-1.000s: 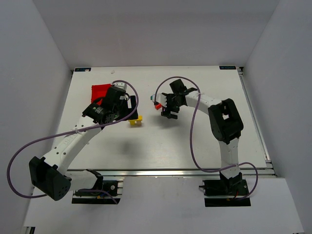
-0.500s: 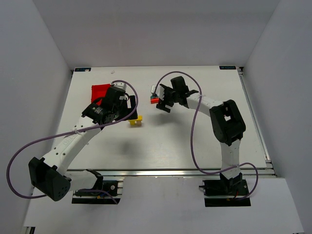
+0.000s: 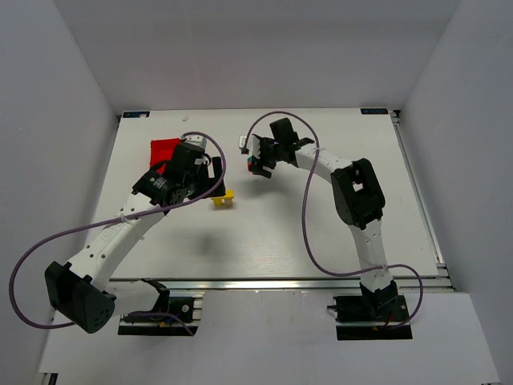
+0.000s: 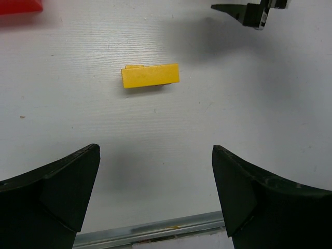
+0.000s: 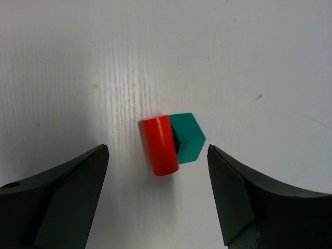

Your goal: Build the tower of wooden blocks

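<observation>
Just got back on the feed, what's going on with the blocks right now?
Neither arm holds anything. The left gripper is open over the table, with the yellow block lying ahead of it, untouched. The right gripper is open above the red cylinder and the teal block, which lie side by side, touching, on the table between its fingers. A start of the tower stands: the yellow block lies across two small supports, apart from the red and teal blocks.

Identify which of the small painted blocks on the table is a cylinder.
The red block, lying on its side touching the teal block. The teal one and the yellow block have flat faces and corners.
</observation>
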Tool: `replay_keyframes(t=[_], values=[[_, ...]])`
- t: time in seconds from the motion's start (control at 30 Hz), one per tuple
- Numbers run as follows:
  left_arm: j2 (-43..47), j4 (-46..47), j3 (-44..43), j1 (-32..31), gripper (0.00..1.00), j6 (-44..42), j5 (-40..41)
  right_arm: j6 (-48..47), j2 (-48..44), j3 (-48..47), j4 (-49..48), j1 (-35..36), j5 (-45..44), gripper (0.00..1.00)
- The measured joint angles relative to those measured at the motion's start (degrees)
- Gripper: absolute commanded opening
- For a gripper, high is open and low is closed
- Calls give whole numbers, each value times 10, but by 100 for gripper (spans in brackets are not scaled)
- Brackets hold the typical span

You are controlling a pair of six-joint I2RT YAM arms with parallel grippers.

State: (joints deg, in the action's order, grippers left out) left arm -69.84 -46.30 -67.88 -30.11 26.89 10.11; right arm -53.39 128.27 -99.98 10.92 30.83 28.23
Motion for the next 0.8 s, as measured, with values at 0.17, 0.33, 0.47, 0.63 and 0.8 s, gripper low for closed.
replay_keyframes(t=[0.17, 0.33, 0.47, 0.63, 0.8], values=[[3, 0, 0, 0, 98, -1, 0, 2, 20, -1, 28, 0, -7, 82], [3, 0, 0, 0, 98, -1, 0, 10, 42, -20, 40, 0, -8, 76], [3, 0, 0, 0, 98, -2, 2, 17, 44, -24, 43, 0, -11, 61], [3, -1, 0, 0, 98, -1, 5, 27, 56, -40, 54, 0, -11, 51], [3, -2, 0, 0, 98, -1, 8, 33, 61, -46, 58, 0, -10, 34]])
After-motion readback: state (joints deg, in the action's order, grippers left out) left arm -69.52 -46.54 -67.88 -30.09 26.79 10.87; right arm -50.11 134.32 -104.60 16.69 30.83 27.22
